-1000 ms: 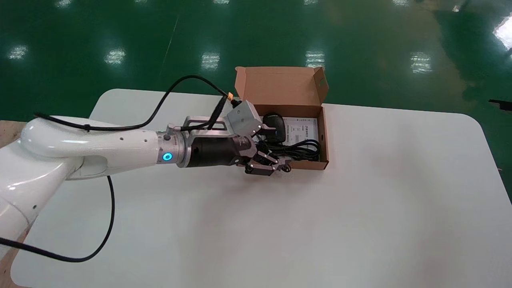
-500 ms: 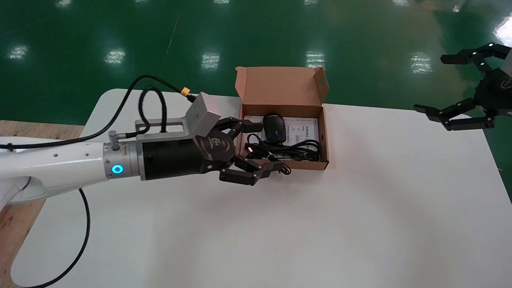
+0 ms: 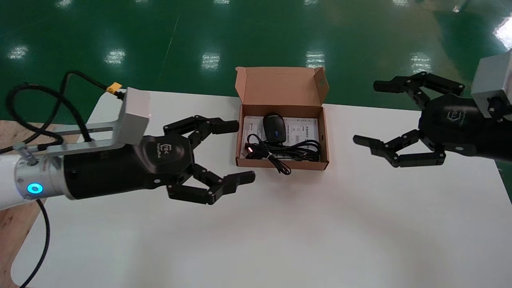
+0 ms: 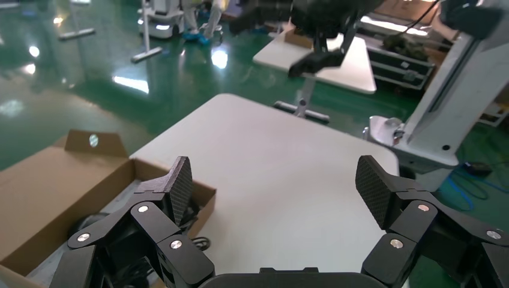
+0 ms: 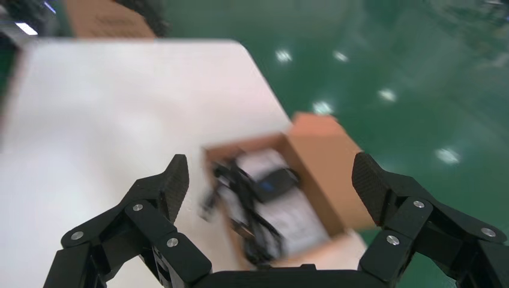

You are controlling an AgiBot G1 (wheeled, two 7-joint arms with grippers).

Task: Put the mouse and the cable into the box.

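Note:
An open cardboard box sits at the table's far middle, lid flap up. Inside lie a black mouse on a white leaflet and a coiled black cable, one loop hanging over the near wall. My left gripper is open and empty, just left of the box. My right gripper is open and empty, hovering right of the box. The right wrist view shows the box, mouse and cable between its fingers. The left wrist view catches the box beside one fingertip.
The white table spreads wide in front of the box. Green floor lies beyond its far edge. A wooden surface borders the table's left side. The left arm's black hose loops above its wrist.
My left gripper has pulled back leftward out of the box, now open, leaving the cable inside. My right gripper has come in from the right toward the box.

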